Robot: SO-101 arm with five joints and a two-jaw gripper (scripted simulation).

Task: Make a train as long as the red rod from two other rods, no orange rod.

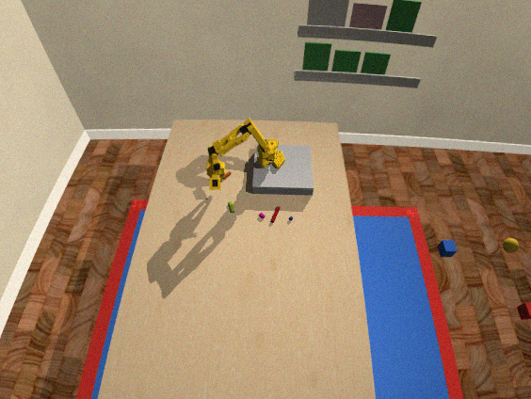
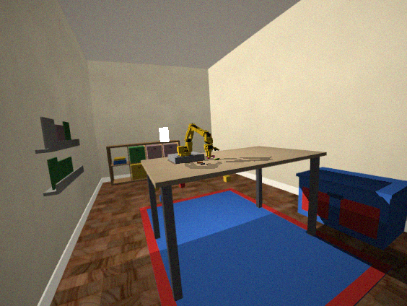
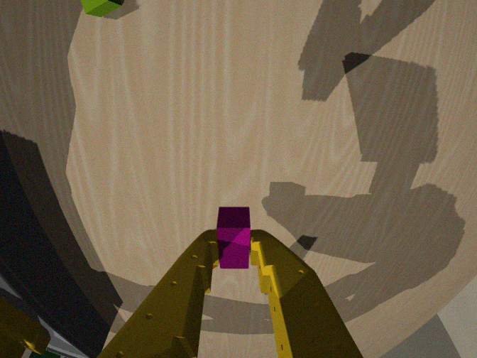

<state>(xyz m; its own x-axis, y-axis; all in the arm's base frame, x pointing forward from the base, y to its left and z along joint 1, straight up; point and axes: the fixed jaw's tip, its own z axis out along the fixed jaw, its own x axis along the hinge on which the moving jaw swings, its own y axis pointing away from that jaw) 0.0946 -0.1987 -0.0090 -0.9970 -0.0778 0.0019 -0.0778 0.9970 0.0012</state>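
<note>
Item one, your gripper (image 3: 233, 254): the jaws are closed almost fully on a magenta rod (image 3: 233, 237), which stands pinched between the two yellow fingers with its far end poking out past the tips. In the wrist view the rod hangs above the wooden table (image 3: 173, 134), clear of the surface, with the arm's shadow spread out to the right of it.

Item two, the arm (image 1: 235, 138): yellow, mounted on a grey base block (image 1: 297, 181) near the far end of the table, folded over and reaching down to the block's left side as the top view shows it.

Item three, an orange rod (image 1: 227, 175): lying just beside the gripper in the top view, between it and the grey block.

Item four, the lime rod (image 1: 231, 206): flat on the table in front of the gripper; the wrist view catches only its end at the upper left corner (image 3: 101, 6).

Item five, a second magenta rod (image 1: 262, 215): flat on the table, just to the left of the red rod (image 1: 275, 214).

Item six, the blue rod (image 1: 290, 218): a small piece to the right of the red rod (apart from it, not touching).

The lime, magenta, red and blue pieces sit in a loose row in front of the base block, none of them end to end.
</note>
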